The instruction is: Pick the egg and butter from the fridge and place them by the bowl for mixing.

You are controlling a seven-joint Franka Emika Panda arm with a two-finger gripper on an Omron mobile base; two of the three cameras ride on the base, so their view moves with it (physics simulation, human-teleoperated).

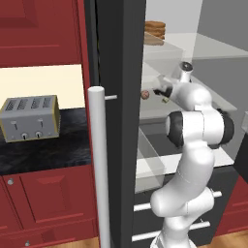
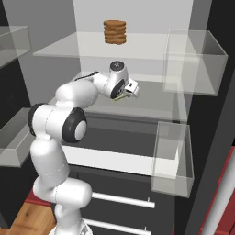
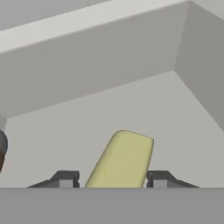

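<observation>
Pale yellow, round-cornered butter stick (image 3: 122,159) sits clamped between the hand (image 3: 113,179) fingers.

Clear glass fridge (image 2: 193,59) shelves, brushed-metal toaster (image 1: 30,117), matt yellow butter (image 3: 122,159).

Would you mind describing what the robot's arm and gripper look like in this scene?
The arm is made of glossy white rounded segments with dark, nearly black joint rings. The gripper is white, ending in two small dark grey fingertips. No cables or markings show.
</observation>
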